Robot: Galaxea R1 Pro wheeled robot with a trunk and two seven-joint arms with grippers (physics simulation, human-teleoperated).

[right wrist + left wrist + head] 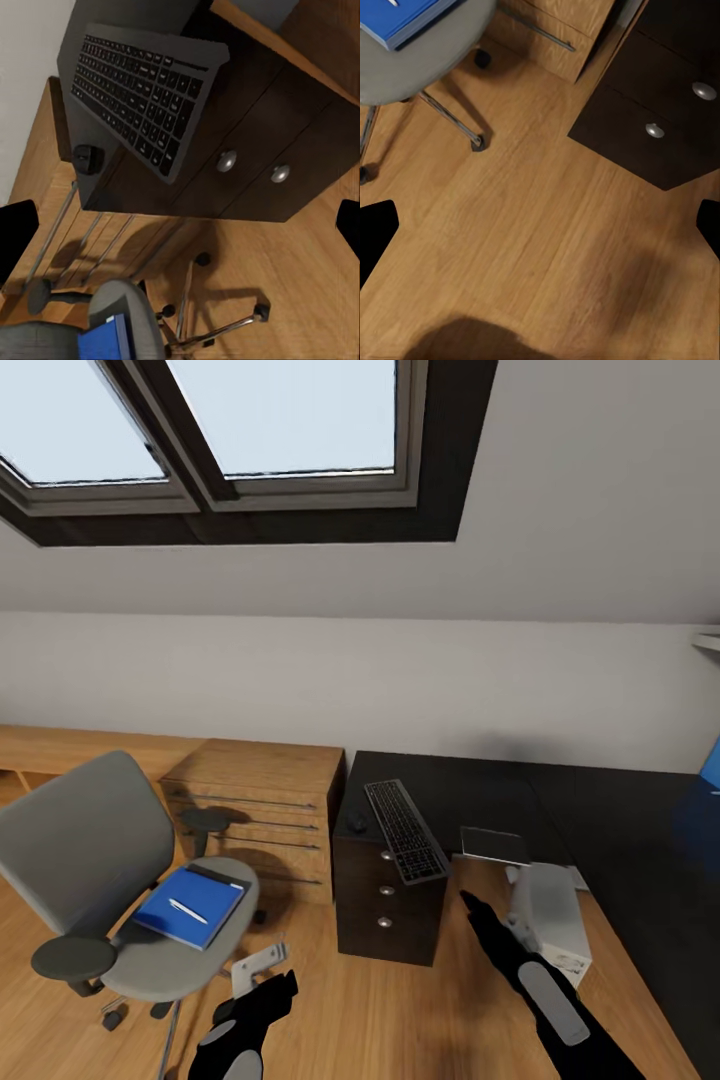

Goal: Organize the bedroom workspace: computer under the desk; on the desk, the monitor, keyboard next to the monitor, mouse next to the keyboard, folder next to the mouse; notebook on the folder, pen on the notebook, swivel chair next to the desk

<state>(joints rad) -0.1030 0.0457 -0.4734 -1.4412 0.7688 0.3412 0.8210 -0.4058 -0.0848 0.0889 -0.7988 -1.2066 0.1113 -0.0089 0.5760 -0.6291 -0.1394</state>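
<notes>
Both hands, left (262, 972) and right (470, 905), are open and empty. The keyboard (405, 829) overhangs the bench (600, 830) edge; a knock could tip it off.

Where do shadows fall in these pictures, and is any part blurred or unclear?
Head view: soft shadow under the swivel chair seat; far right edge smeared blue. Left wrist view: a broad dark shadow on the wood floor at the near edge. Right wrist view: the keyboard is sharp; chair legs cast thin shadows.
</notes>
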